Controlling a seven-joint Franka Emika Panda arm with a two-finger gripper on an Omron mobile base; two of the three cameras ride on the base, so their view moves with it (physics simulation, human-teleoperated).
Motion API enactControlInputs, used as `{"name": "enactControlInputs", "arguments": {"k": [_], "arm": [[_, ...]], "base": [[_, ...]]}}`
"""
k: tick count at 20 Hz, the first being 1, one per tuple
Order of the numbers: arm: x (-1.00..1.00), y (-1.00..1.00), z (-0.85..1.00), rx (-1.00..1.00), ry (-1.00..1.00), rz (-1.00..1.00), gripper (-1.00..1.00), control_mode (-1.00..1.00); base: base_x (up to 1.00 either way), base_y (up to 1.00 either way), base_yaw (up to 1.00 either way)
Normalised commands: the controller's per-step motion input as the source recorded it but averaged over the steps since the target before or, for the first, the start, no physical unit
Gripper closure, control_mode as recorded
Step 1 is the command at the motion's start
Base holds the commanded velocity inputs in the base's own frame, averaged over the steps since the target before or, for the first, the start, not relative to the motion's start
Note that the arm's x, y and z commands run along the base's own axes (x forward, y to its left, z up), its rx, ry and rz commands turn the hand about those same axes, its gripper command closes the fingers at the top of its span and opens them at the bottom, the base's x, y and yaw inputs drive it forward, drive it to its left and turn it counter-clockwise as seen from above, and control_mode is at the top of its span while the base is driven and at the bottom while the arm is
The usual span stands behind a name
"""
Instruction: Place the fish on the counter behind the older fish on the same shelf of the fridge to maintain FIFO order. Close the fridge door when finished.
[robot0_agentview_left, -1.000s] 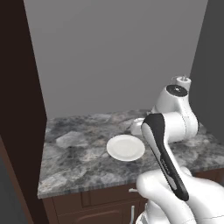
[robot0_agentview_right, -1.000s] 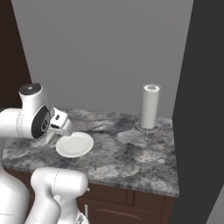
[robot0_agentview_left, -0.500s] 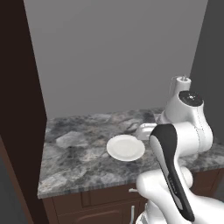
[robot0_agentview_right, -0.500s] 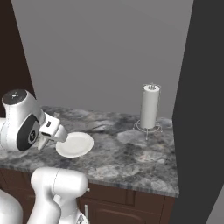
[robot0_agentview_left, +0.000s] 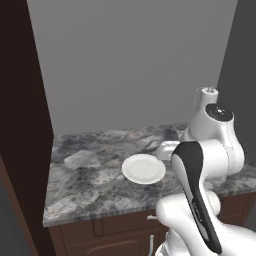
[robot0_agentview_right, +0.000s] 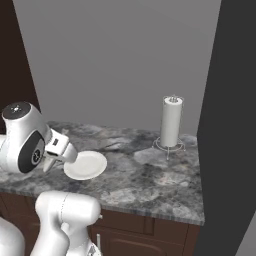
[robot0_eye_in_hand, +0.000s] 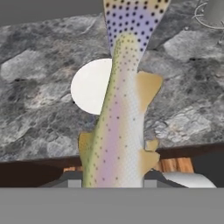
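The fish (robot0_eye_in_hand: 122, 109), olive-tan with dark spots and a pale belly, hangs lengthwise in my gripper (robot0_eye_in_hand: 112, 180), which is shut on it; the fingers show on either side of the fish. Below it lie the round white plate (robot0_eye_in_hand: 89, 85) and the grey marbled counter (robot0_eye_in_hand: 35, 87). In the right base view my hand (robot0_agentview_right: 57, 148) hovers at the left rim of the plate (robot0_agentview_right: 86, 165), above the counter (robot0_agentview_right: 150, 175). In the left base view the hand (robot0_agentview_left: 167, 149) sits just right of the plate (robot0_agentview_left: 143, 168). The older fish and the shelf are out of view.
A paper towel roll (robot0_agentview_right: 171, 121) on a wire holder stands at the back right of the counter. A tall dark grey panel (robot0_agentview_right: 227, 125) rises at the right. A dark brown cabinet wall (robot0_agentview_left: 20, 125) closes the left side. Wood cabinet fronts (robot0_agentview_left: 115, 227) run below.
The arm has swung slightly, drawing the hand with the fish back toward the counter's front edge. The plate and the roll have not moved.
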Motion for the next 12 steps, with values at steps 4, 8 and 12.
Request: {"name": "enactControlInputs", "arguments": {"k": [4,8,12], "arm": [[-0.14,0.0,0.0,0.0,0.0,0.0,1.0,1.0],[0.0,0.0,0.0,0.0,0.0,0.0,1.0,1.0],[0.0,0.0,0.0,0.0,0.0,0.0,1.0,1.0]], "base": [[-0.72,0.0,0.0],[-1.0,0.03,0.0],[-0.99,0.21,0.0]]}}
